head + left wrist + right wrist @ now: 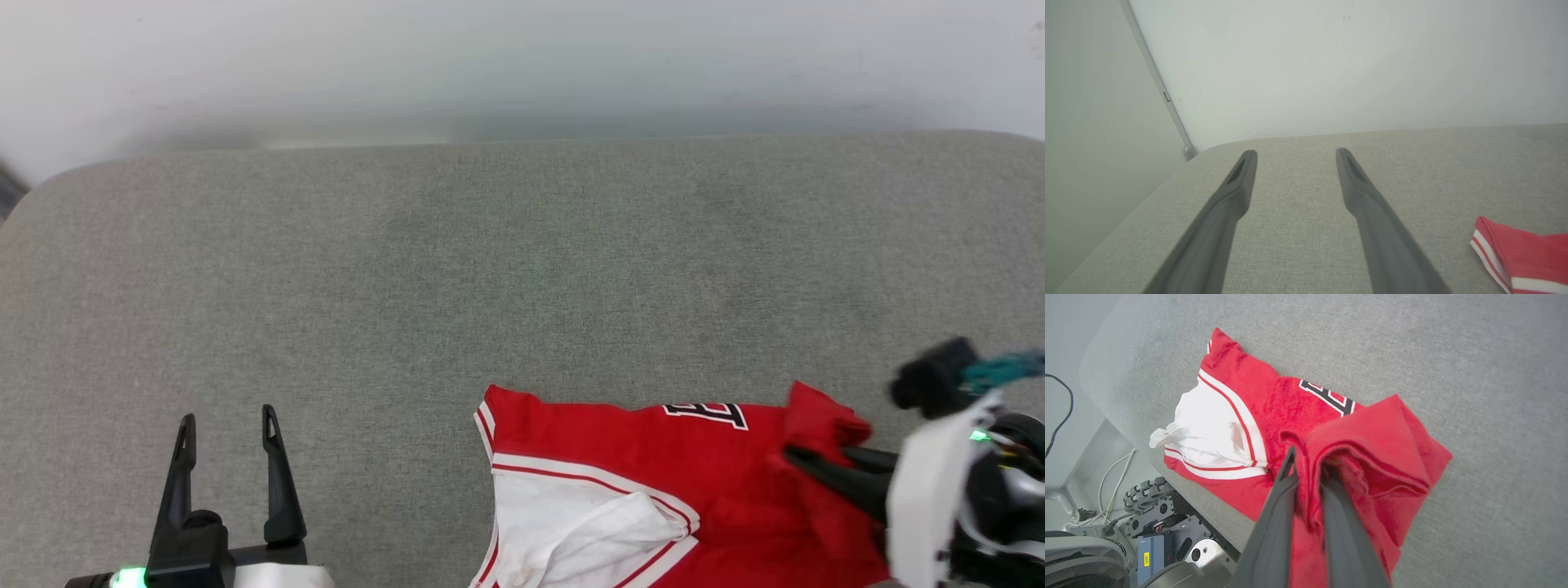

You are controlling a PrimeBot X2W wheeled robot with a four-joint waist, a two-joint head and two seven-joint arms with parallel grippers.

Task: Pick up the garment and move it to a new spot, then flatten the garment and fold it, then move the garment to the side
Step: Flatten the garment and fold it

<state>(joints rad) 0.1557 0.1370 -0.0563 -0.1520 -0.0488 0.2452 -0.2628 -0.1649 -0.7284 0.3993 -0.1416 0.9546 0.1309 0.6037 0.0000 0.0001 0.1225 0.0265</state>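
The garment (653, 490) lies on the tabletop (490, 269) at its near edge, right of centre, with a sleeve toward the left. The right pincer (790, 453) reaches in from the right onto the garment's right end, where a bunched fold sits between its two fingers. The left pincer (228, 416) stands well apart to the left over bare tabletop, its fingers pointing away from the robot. A wall (522, 65) rises behind the tabletop's far edge, and the robot's wheeled base (1167, 522) sits below the near edge.
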